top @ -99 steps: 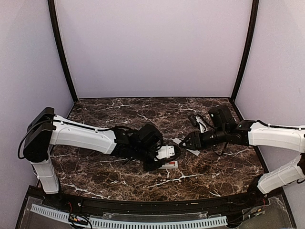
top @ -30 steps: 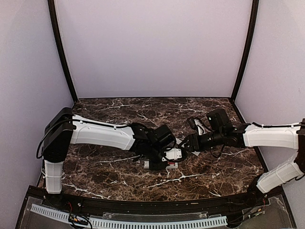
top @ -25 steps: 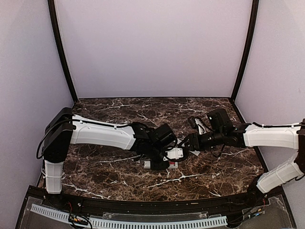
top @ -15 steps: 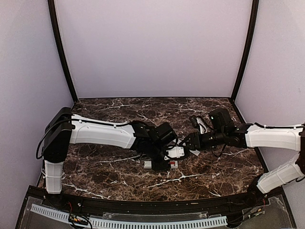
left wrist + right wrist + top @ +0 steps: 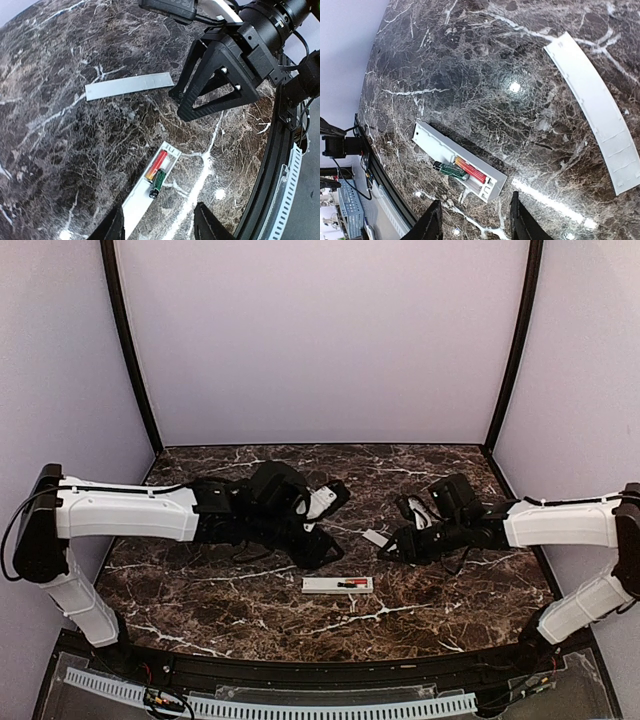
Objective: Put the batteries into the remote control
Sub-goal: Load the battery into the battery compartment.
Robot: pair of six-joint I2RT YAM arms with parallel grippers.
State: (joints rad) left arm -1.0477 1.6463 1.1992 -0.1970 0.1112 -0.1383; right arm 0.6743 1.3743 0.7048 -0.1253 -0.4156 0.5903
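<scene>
progress report: the remote control point(image 5: 139, 206) lies flat on the marble table point(image 5: 200, 590), bay side up, in front of both arms and touched by neither. one cell looks done: the red battery point(image 5: 471, 171) sits down inside the open bay, lined up with the body. the second one, the dark green battery point(image 5: 451, 170), is not home. from the right wrist it lies along the remote's near edge beside the red one, and from the left wrist it looks tilted, one end hanging over the rim, so i'd call it about half loaded. still to do, by my reading: nudge that green cell into its slot, then fit the cover. that cover, the flat white strip point(image 5: 595, 107), lies on the table well apart from the remote, over by the right arm. now the tools: the left gripper point(image 5: 159, 227) hangs above the remote with its fingers spread and nothing between them. the right gripper point(image 5: 475, 220) also stands parted and empty, hovering near the strip without touching it as far as i can tell.
</scene>
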